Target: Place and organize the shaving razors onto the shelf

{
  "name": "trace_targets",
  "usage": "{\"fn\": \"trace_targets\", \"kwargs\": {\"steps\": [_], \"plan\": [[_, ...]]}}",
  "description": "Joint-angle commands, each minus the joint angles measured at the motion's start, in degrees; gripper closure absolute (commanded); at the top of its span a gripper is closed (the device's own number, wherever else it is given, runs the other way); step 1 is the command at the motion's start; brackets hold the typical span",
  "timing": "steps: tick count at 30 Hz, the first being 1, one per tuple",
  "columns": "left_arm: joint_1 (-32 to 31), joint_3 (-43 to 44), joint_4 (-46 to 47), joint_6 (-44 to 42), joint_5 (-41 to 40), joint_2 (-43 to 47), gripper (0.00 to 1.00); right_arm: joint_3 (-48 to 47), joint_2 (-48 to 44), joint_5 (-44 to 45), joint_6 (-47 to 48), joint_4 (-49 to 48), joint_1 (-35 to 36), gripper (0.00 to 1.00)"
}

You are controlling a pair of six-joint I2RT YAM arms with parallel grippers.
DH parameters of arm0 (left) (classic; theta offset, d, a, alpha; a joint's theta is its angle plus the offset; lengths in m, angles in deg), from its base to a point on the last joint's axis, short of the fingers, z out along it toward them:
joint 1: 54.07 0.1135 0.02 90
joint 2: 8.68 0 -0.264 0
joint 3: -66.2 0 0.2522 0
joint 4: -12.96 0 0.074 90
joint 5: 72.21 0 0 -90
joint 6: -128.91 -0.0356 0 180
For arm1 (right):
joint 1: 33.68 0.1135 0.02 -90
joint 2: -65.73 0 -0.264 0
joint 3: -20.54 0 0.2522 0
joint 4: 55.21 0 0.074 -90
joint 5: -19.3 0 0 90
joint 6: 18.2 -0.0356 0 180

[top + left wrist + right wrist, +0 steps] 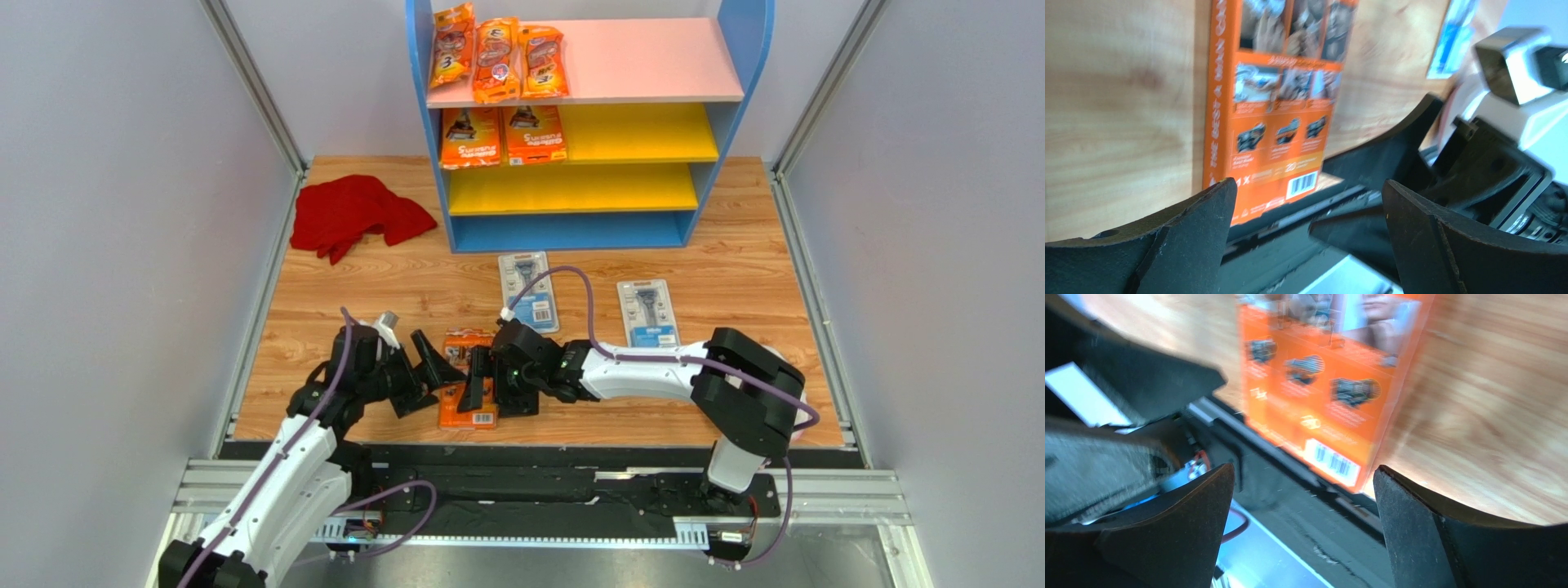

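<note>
The shelf (748, 49) at the far end already has three orange bags (497, 55) on its pink top and two orange boxes (503, 135) on the upper yellow board. I'm on the third orange box (1272, 122), lying flat at the near edge of the table (761, 245). Left gripper (1309, 196) and right gripper (1303, 478) both hang wide open on either side of it, holding nothing. Next, I reckon one pinches its thin near edge while the other backs off. Two blister cards (530, 292) wait mid-table.

Orange razor box (1324, 392) ahead of wide-spread jaws
</note>
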State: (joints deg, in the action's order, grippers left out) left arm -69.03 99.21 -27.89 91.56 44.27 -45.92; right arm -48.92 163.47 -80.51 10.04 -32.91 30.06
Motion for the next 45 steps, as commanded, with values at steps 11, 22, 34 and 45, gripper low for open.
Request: {"fn": "trace_targets", "kwargs": {"steps": [11,22,34,45], "plan": [[-6.83,-2.72,-5.17,4.57,-6.96,0.58,0.04,5.33,-2.46,6.98,-3.9,-3.96,0.85,0.12],[-6.84,-4.83,8.97,7.39,-8.38,-9.95,0.04,6.04,2.37,8.33,-3.98,-13.78,-1.87,0.13],[-14.03,-2.72,3.9,10.11,-8.28,-2.09,0.05,10.61,-4.74,3.56,-5.48,-21.11,-0.82,0.16],[-27.47,-5.27,-2.79,18.9,-10.04,6.47,0.06,12.37,-7.47,5.58,-10.4,-14.61,6.03,0.16]]}}
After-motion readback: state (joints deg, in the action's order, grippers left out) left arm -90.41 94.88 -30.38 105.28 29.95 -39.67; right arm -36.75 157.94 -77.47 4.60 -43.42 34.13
